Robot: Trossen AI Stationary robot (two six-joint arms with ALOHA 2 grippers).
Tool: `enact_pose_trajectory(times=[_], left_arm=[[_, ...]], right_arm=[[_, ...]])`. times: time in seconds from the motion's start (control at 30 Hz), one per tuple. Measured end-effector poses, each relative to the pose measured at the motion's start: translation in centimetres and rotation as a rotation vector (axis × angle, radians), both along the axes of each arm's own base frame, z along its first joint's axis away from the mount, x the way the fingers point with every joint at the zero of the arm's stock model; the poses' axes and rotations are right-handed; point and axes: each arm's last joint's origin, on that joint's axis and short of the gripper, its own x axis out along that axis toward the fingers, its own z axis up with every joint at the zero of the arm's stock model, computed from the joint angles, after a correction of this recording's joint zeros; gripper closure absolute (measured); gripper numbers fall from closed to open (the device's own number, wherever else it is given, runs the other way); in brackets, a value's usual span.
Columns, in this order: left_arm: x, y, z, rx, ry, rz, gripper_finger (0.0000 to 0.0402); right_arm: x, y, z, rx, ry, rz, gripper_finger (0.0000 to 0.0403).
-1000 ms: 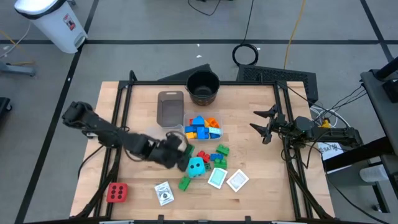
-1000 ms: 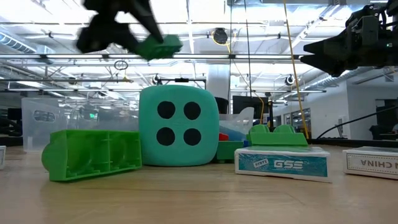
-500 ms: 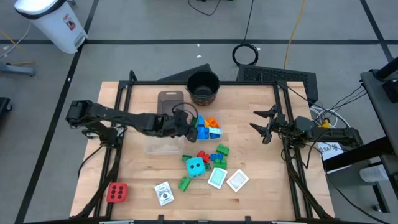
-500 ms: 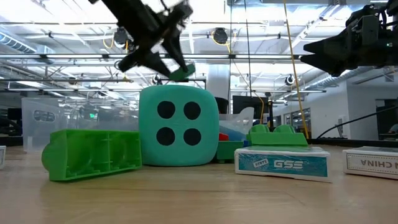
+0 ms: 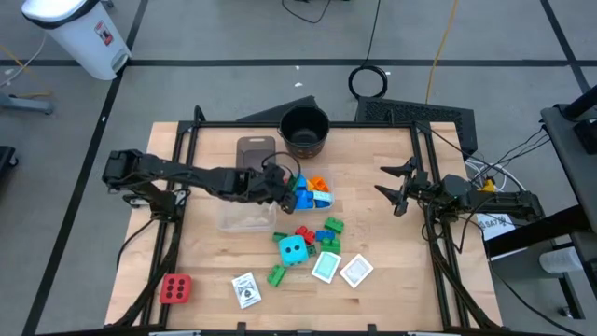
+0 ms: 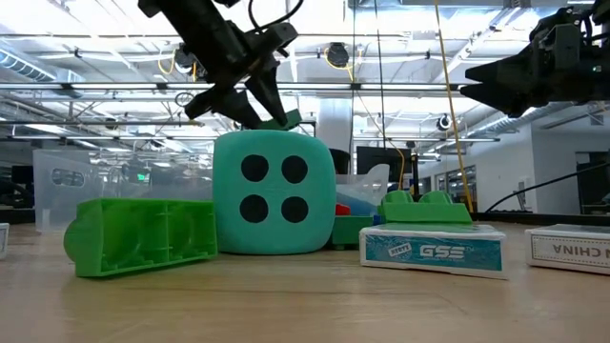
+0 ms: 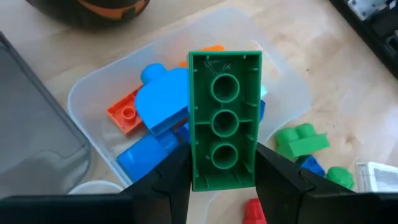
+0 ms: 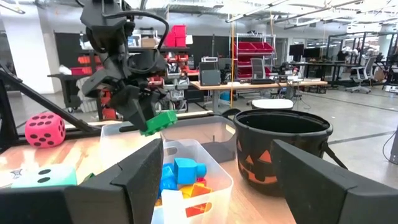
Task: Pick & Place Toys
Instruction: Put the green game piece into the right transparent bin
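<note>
- Left gripper (image 7: 222, 186) reaches in from the table's 9 o'clock side, hanging over the clear tub (image 5: 322, 201) of blocks near table centre.
- Its fingers (image 7: 166, 180) pinch a long green block (image 7: 224, 118); the hollow underside with three round sockets faces the wrist camera. The block is in the air, just above the tub's near rim, touching nothing else.
- Inside the tub: blue blocks (image 7: 160, 102) and an orange block (image 7: 124, 112), heaped together.
- A second clear tub (image 5: 247, 215) stands at 9 o'clock of the first, just beside it; a grey lid (image 5: 256, 161) lies at its 12 o'clock.
- Black round pot (image 5: 304, 131) sits at the table's 12 o'clock edge.
- Cyan dotted cube (image 5: 294, 249) lies at 6 o'clock of the block tub, four dots toward the low camera; loose green blocks (image 5: 333, 225) and a red block (image 5: 303, 233) scatter around it.
- Two cards (image 5: 340, 269) lie near the 5 o'clock part; another card (image 5: 245, 289) at 7 o'clock.
- Red dotted cube (image 5: 174, 288) rests well apart, at the 8 o'clock corner.
- Right gripper (image 5: 392, 191) waits at the 3 o'clock edge, fingers spread, holding nothing.
</note>
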Motion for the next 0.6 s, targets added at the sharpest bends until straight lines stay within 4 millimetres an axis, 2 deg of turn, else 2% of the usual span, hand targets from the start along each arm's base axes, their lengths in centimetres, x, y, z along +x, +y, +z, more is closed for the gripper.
enact_pose_trajectory(times=[0.13,0.37,0.43,0.6], left_arm=[[0.0,-0.2,0.0,0.016,0.013,-0.025,0.0254],[0.4,-0.3,-1.2,0.018,0.065,-0.071,0.0248],[0.6,-0.3,-1.7,0.029,0.092,-0.094,0.0238],[1.0,-0.3,-1.6,0.047,0.05,-0.114,0.0192]], right_arm=[[0.0,0.0,0.0,0.0,0.0,0.0,0.0135],[0.0,0.0,0.0,0.0,-0.001,0.0,0.0135],[0.0,0.0,0.0,0.0,-0.001,0.0,0.0135],[0.0,0.0,0.0,0.0,0.003,0.0,0.0136]])
